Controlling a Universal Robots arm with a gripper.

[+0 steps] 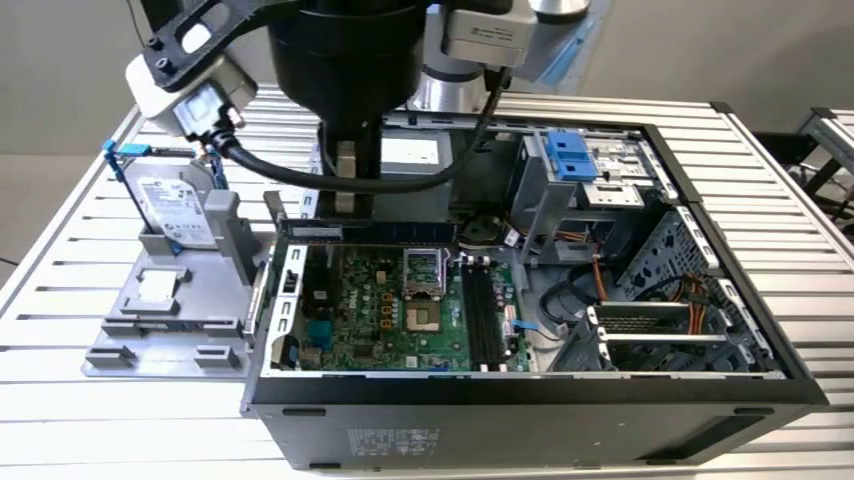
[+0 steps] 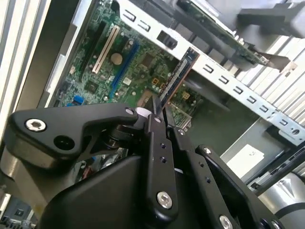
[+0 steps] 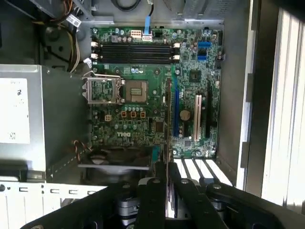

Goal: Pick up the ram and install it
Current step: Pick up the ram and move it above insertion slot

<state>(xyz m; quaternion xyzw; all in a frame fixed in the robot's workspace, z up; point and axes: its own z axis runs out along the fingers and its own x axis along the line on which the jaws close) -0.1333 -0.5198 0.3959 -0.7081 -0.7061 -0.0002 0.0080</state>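
Note:
My gripper [image 1: 347,212] is shut on the ram [image 1: 380,232], a thin dark stick held lengthwise above the back edge of the green motherboard [image 1: 380,300] in the open computer case. In the second wrist view the ram [image 2: 177,76] sticks out from between the black fingers [image 2: 156,129] of my gripper [image 2: 159,110]. Edge-on in the first wrist view, the ram [image 3: 167,119] hangs over the board's middle, gripped by my gripper [image 3: 167,179]. The long black memory slots [image 3: 136,52] lie apart from it, past the CPU socket [image 3: 136,90]; in the exterior view the slots [image 1: 483,312] are to the stick's lower right.
A grey hard drive in a blue bracket [image 1: 180,205] stands on a grey fixture [image 1: 167,300] at the exterior view's left. The case holds a power supply [image 3: 19,119], a drive cage [image 1: 587,165] and cables [image 1: 601,280]. The case's metal walls [image 1: 534,385] ring the board.

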